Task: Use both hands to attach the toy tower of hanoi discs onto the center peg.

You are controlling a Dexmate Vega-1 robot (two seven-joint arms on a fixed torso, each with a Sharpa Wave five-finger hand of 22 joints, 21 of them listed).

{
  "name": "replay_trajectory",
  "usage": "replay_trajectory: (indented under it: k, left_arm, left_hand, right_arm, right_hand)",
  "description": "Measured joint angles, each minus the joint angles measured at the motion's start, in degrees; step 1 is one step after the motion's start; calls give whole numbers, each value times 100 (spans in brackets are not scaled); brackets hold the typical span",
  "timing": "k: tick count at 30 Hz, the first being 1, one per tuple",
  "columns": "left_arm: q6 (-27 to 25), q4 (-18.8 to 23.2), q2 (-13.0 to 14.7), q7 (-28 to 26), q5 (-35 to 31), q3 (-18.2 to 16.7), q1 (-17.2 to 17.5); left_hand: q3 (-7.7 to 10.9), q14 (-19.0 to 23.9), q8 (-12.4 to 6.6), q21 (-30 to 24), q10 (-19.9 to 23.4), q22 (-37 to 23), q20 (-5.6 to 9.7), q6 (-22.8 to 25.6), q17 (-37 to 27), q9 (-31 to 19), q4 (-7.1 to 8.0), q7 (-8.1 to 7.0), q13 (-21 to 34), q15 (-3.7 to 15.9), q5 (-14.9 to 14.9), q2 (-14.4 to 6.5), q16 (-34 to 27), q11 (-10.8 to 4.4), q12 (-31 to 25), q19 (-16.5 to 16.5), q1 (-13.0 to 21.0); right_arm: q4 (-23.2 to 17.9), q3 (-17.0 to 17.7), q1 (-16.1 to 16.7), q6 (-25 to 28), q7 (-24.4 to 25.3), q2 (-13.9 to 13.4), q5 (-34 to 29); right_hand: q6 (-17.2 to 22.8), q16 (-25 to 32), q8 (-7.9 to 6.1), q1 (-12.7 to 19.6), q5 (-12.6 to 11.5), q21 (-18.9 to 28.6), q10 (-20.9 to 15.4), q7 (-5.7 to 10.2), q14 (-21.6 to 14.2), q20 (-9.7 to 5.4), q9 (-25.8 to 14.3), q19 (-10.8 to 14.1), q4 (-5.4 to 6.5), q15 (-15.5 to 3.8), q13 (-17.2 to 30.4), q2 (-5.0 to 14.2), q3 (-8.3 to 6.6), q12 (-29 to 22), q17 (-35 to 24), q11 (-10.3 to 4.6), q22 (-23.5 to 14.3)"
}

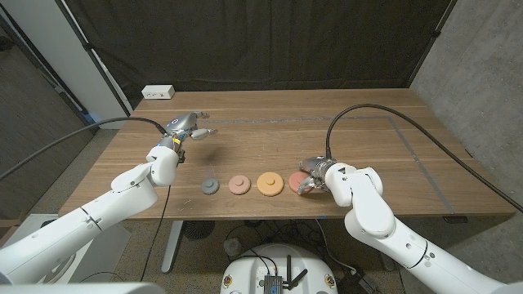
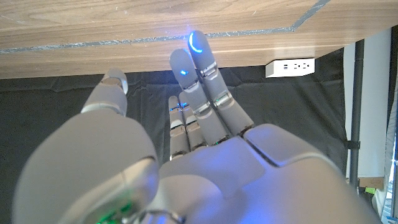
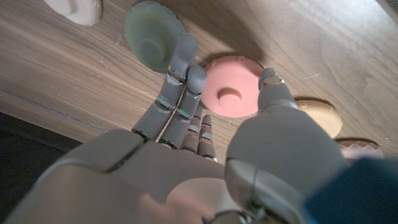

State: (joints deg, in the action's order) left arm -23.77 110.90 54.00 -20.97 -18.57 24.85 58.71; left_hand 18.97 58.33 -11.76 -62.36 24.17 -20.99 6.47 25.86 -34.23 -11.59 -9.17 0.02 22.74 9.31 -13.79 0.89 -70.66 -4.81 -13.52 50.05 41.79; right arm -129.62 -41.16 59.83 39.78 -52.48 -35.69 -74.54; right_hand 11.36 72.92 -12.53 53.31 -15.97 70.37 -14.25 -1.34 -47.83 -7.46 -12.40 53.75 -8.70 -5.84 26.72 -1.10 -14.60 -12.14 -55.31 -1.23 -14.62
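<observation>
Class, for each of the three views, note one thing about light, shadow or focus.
Head view: even light, and the left hand casts a soft shadow on the table. Left wrist view: blue glow on the fingertips, with the near palm soft. Right wrist view: the right hand is blurred up close, while the pink disc is sharper.

discs (image 1: 244, 184) row along near edge, bare table (image 1: 286, 135) behind

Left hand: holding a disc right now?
No. In the head view the left hand is raised with fingers apart and nothing in them, away from the grey disc lying on the table.
</observation>
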Motion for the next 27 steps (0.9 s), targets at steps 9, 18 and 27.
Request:
replay_trajectory:
  k: [9, 18, 27]
  left_arm:
    - [42, -74, -24, -2, 35, 17, -32]
    - [80, -153, -46, -3, 45, 57, -94]
    - [103, -201, -59, 29, 44, 105, -167]
  left_hand:
    - [0, 0, 0, -4, 20, 0, 0, 0, 26, 0, 0, 0, 0, 0, 0, 0, 0, -20, 0, 0, 0]
    - [0, 0, 0, -44, 20, 27, 0, 22, 26, 0, 0, 22, -1, 0, 0, -31, 0, -20, 0, 0, -31]
    - [0, 0, 0, -88, 20, 53, 0, 31, 26, 0, 0, 31, -1, 0, 0, -30, -21, -20, 19, 0, -31]
  right_arm:
    - [111, -125, -152, -48, -190, 12, -79]
    - [229, -209, -222, -187, -355, 9, -377]
    - [311, -187, -202, -247, -376, 69, -476]
  right_hand:
    - [27, 0, -21, 0, -18, 86, 0, 36, 0, 12, 0, -53, 24, 0, 27, -1, 23, 0, 1, 0, 65]
    - [-22, 46, -21, 24, -43, 130, 2, 84, 1, -11, 1, -72, 0, 0, 56, 22, 47, 2, -2, -1, 84]
    - [-53, 46, 5, 24, -43, 175, 3, 114, 1, 20, -27, -105, 0, 0, 83, 22, 47, 5, 34, 0, 153]
